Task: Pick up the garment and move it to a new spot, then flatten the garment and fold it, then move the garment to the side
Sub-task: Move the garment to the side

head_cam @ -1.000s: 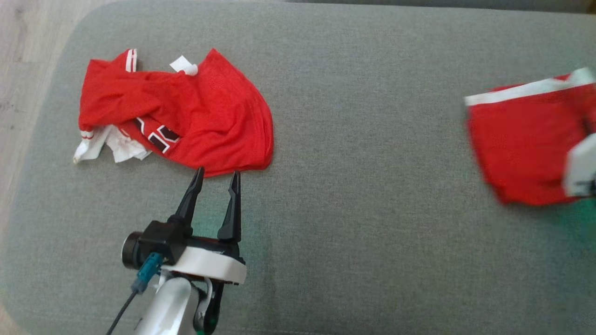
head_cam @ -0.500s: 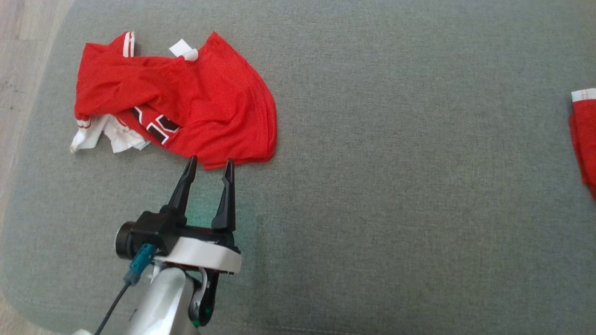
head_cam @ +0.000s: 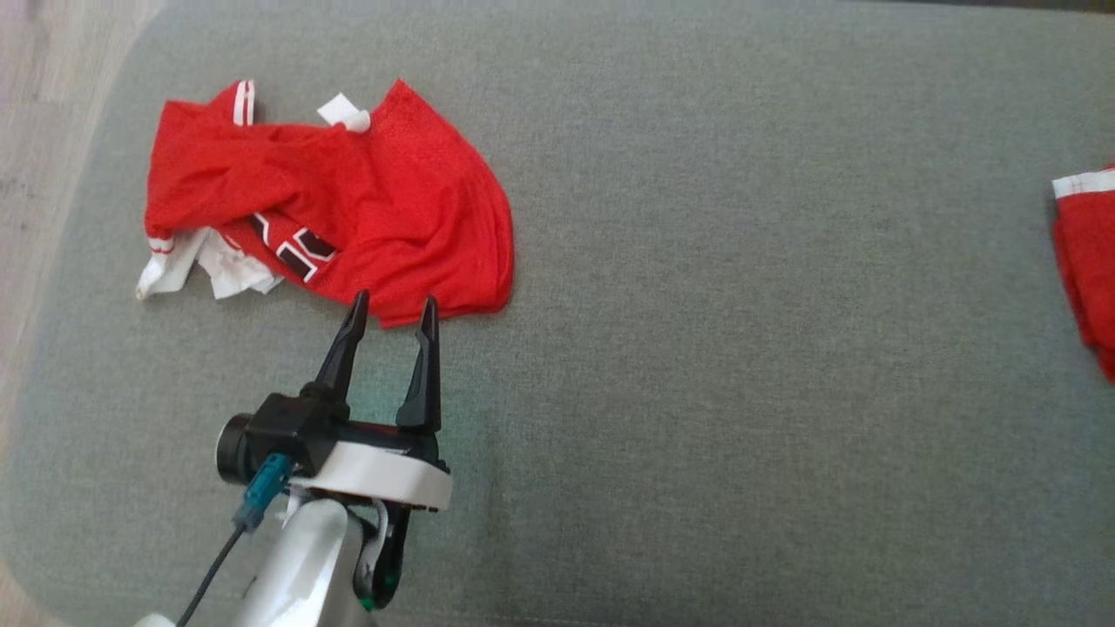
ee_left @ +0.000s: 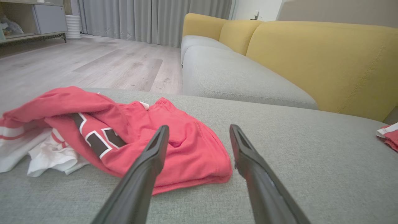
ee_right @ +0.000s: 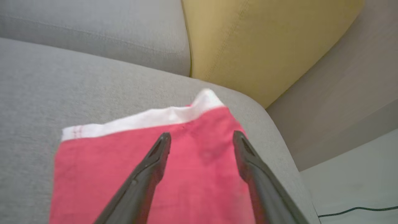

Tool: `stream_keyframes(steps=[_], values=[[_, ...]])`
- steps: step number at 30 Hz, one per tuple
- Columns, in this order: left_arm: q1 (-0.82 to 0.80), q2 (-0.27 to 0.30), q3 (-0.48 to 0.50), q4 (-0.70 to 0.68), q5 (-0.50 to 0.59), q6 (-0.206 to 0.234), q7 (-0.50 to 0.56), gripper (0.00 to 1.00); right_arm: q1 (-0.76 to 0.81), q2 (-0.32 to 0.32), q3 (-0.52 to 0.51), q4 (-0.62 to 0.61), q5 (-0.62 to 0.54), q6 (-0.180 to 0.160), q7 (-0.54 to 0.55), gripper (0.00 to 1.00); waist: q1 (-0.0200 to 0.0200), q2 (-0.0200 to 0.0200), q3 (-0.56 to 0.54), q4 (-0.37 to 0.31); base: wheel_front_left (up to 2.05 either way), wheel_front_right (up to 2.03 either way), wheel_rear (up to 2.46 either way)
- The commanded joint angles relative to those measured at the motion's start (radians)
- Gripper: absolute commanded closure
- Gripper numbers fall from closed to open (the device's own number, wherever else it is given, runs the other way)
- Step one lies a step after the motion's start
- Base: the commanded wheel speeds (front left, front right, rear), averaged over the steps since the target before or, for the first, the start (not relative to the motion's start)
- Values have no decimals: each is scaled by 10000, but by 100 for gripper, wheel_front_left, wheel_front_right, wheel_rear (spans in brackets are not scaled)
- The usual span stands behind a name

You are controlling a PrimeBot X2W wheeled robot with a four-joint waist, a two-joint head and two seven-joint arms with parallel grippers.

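Your right gripper hangs over the folded red garment, jaws apart and gripping nothing. The garment lies flat at the right-hand corner of the grey sofa cushion, its white band toward the yellow backrest. Your left gripper, jaws also spread wide, points its tips at the hem of a crumpled red jersey on the cushion's left.

We are counting two red garments, a crumpled jersey and a folded garment; two grippers, the left gripper and the right gripper; three grey seat cushions; and three yellow back cushions.
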Motion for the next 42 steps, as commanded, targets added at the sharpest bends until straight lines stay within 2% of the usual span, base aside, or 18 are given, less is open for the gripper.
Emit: stream_keyframes(steps=[1,6,13,14,18,23,30,34,42], values=[[-68,39,378,-221,18,-6,-95,0,-240,176,172,-589,-23,65,-294,0,0,0,-350,-95,0,0,0],[261,44,511,-220,127,52,-95,0,-92,1464,471,-1556,386,65,-911,0,0,0,-1103,-343,0,0,0],[630,150,812,-409,271,107,-95,0,856,3587,1650,-3885,1729,65,-1674,0,0,0,-1871,-727,0,0,0],[630,150,812,-409,271,107,-95,0,856,3587,1650,-3885,1729,65,-1674,0,0,0,-1871,-727,0,0,0],[830,143,809,-428,313,105,-95,0,1972,4398,2322,-5219,2482,65,-1876,0,0,0,-2145,-792,0,0,0],[1113,130,760,-420,418,143,-95,0,3603,4821,2862,-6365,3093,65,-2226,0,0,0,-2428,-853,0,0,0],[1536,100,782,-431,392,178,-95,0,5451,4965,3319,-6987,3465,65,-2515,0,0,0,-2603,-928,0,0,0],[1556,92,884,-436,388,176,-95,0,5754,4969,3418,-7117,3989,65,-2563,0,0,0,-2587,-989,0,0,0],[1536,71,929,-445,404,150,-95,0,5873,4971,3492,-7193,4004,65,-2595,0,0,0,-2589,-946,0,0,0]])
